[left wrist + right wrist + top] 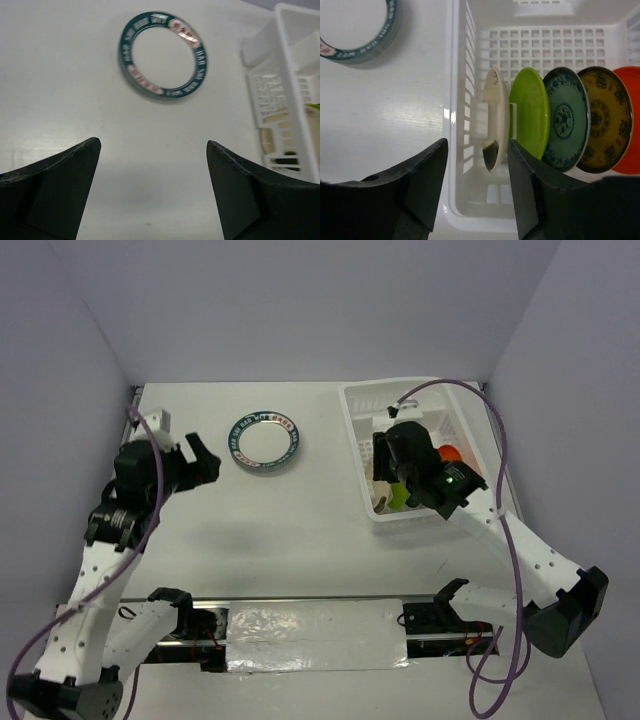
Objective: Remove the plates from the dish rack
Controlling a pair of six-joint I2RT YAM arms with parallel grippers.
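Table (300, 530): racked plates (530, 115) beneath right gripper (477, 150).

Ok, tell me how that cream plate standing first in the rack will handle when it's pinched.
The cream plate looks rigid and smooth, so it would likely keep its shape but may slip in the right gripper. Standing on edge beside the lime green plate, it could tip or knock it. Probably chips if dropped.

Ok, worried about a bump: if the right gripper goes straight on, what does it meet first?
Probably the cream plate, edge-on between its open fingers; the rack wall is also in line, depth unclear.
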